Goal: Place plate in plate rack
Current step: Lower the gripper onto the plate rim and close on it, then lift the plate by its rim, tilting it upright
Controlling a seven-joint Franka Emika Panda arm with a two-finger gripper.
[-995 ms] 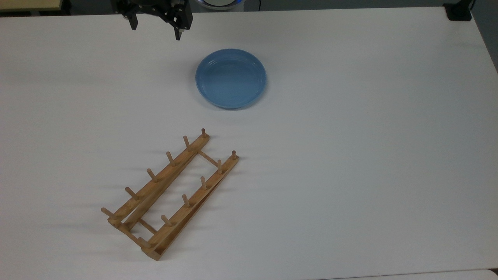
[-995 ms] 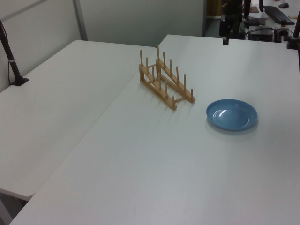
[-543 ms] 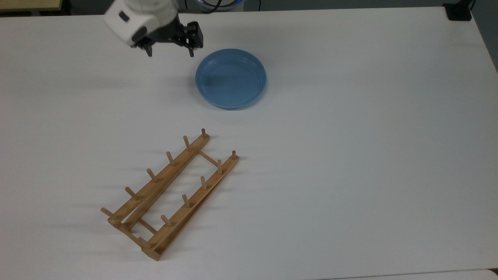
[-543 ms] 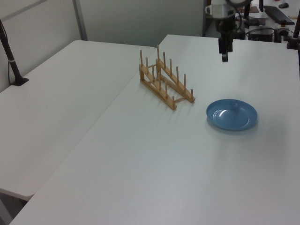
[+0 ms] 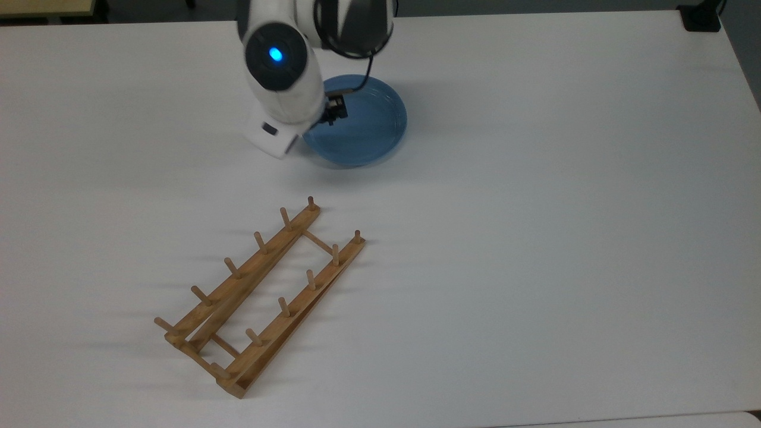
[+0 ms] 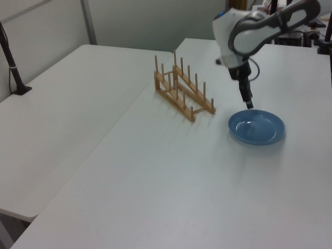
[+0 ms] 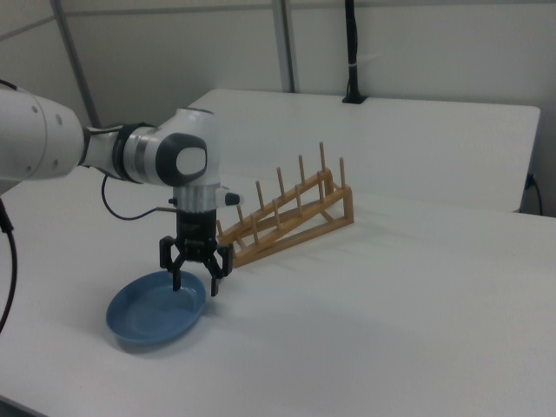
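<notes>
Gripper (image 7: 195, 283): jaws spread wide, holding nothing, pointing down, straddling plate rim on rack-facing side in right view; one finger over plate interior, other outside rim.
Change: gripper arriving from far tabletop edge, now descending at plate; arm now covering plate's left edge in top view.
Plate (image 5: 368, 128): lying flat on tabletop (image 5: 535, 238), unmoved.
Plate rack (image 5: 261, 294): standing well apart from plate, slots unfilled, unmoved.
Judgement: approach ending, rim grasp coming next; lift and transfer not yet begun.
</notes>
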